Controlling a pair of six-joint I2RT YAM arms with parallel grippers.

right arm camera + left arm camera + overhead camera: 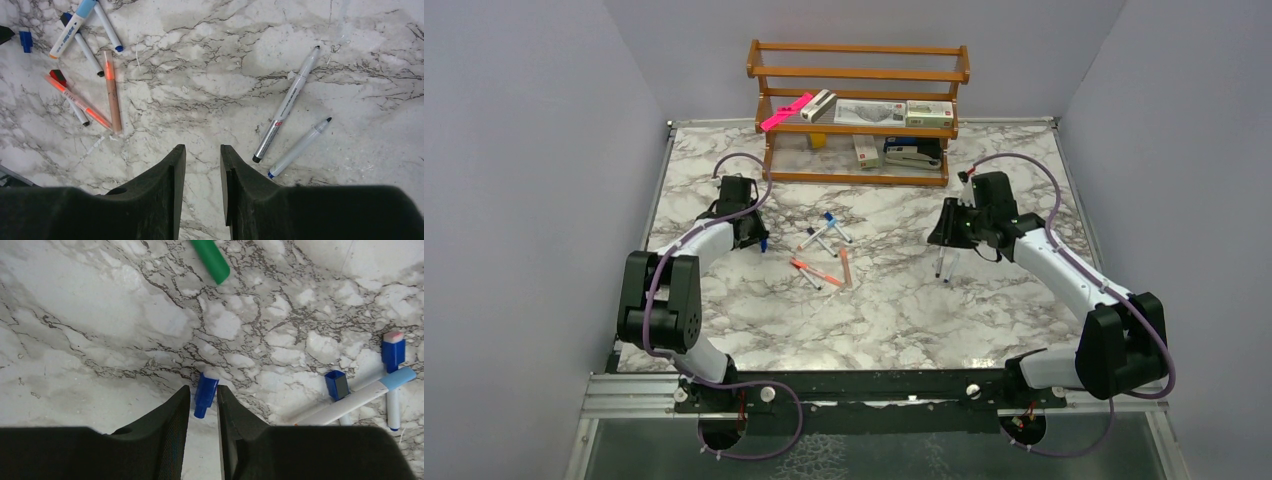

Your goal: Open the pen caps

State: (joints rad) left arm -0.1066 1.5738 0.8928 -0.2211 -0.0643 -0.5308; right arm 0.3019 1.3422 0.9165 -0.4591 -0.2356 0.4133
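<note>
Hovering low over the marble table point(894, 320), the left gripper point(203, 388) has its dark fingers point(175, 425) set close together, and a small blue cap point(206, 392) lies with its lower end in the narrow gap at their tips. Whether they pinch it or merely straddle it, I cannot tell from here. Just off to its right sits a second blue cap point(337, 385), open end showing, touching a white pen with a light blue end point(350, 402) that crosses another pen there. Up at the edge of the left wrist view is a green piece point(212, 260), cut off by the frame, so cap or pen end is unclear. Over on the other side, the right gripper point(202, 146) is released, fingers a little apart with bare marble showing between them. Near its right finger lie two pens side by side, a grey pen point(286, 107) and a paler pen with a blue tip point(299, 148). The rest of the pens point(824, 255) are scattered mid-table between the arms, an orange pen point(112, 90) among them. At the far end stands a wooden rack point(859, 75) with a pink bar point(786, 112) and a black stapler point(914, 155).
</note>
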